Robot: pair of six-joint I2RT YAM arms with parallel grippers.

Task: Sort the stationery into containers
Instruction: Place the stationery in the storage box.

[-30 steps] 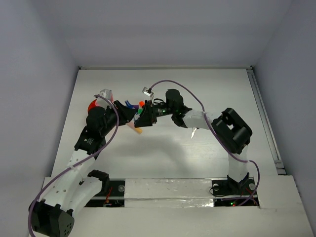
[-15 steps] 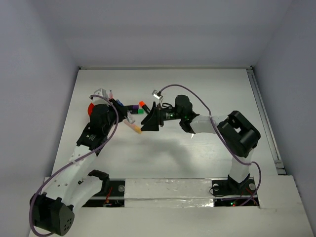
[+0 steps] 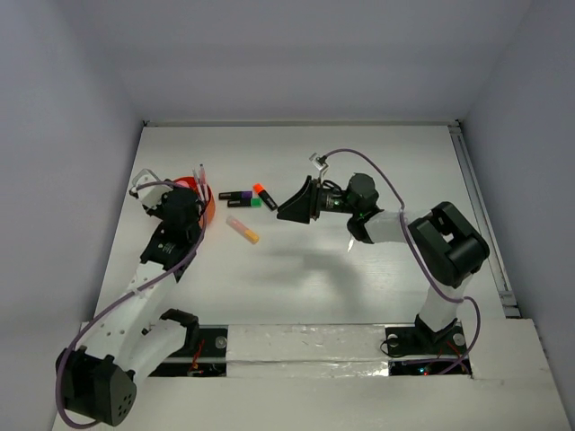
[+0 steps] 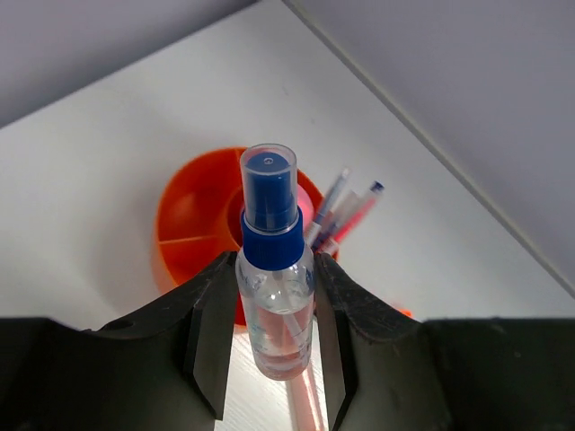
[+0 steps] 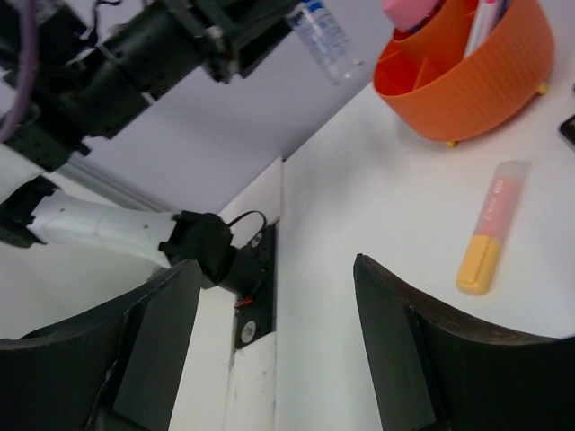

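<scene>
Gripping a clear bottle [image 4: 269, 211] with a blue cap, my left hand [image 4: 274, 301] is clenched on it, one finger [image 4: 211, 332] pressed against each side. The bottle stands upright in the grip, lifted off the tabletop [image 4: 90, 162] and close over the round orange holder [image 4: 193, 224]. I cannot tell which compartment lies beneath it. Thin pens [image 4: 346, 208] lean together in one section of the holder, and from my right wrist I see something pink-topped [image 5: 413, 11] poking out of another.

My right hand [image 5: 274, 265] is released, its fingers [image 5: 153, 332] spread wide with only bare tabletop between them. It hangs above the surface, well apart from the holder and pointed toward it.

A yellow marker [image 3: 243, 230] lies flat on the tabletop between my two hands, touching neither. Three dark highlighters [image 3: 245, 198], tipped purple, green and orange, lie close together just beyond it, between the holder and my right hand.
</scene>
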